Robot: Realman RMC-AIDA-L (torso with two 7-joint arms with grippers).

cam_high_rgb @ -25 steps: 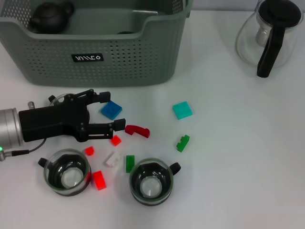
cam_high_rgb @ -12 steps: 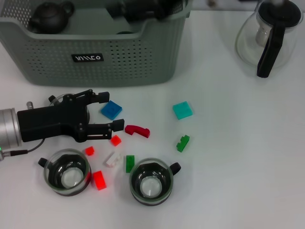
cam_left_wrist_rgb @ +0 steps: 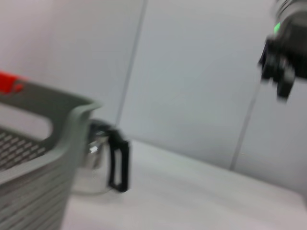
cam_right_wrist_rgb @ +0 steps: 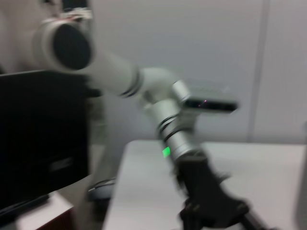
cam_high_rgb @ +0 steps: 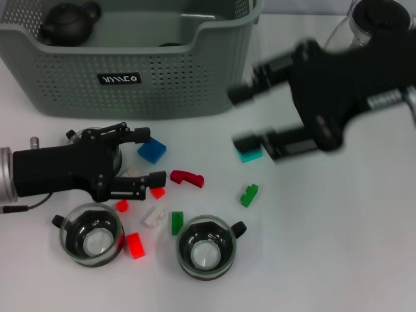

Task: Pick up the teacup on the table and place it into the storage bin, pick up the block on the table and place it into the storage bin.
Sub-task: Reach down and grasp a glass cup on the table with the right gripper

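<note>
Two glass teacups [cam_high_rgb: 92, 235] [cam_high_rgb: 207, 248] stand near the table's front edge. Several small blocks lie between them and the grey-green storage bin [cam_high_rgb: 130, 71]: a blue block [cam_high_rgb: 151, 150], a teal block [cam_high_rgb: 249, 156], a dark red arch [cam_high_rgb: 187, 177], green, red and white pieces. My left gripper [cam_high_rgb: 149, 156] is low over the table, open, with the blue block lying below its fingertips. My right gripper [cam_high_rgb: 243, 117] hangs open and motion-blurred in front of the bin's right corner. Its lower finger covers part of the teal block.
A dark teapot [cam_high_rgb: 68, 23] sits inside the bin. A glass pitcher [cam_high_rgb: 364, 16] with a black handle stands at the back right, partly behind my right arm; it also shows as the pitcher [cam_left_wrist_rgb: 112, 160] beside the bin rim [cam_left_wrist_rgb: 62, 127]. A glass rim [cam_high_rgb: 73, 137] peeks from behind the left gripper.
My right arm has swung from over the bin's back edge out to the table, over the teal block. The left gripper shifted slightly to the left and front, and higher. Blocks and teacups stayed put.
</note>
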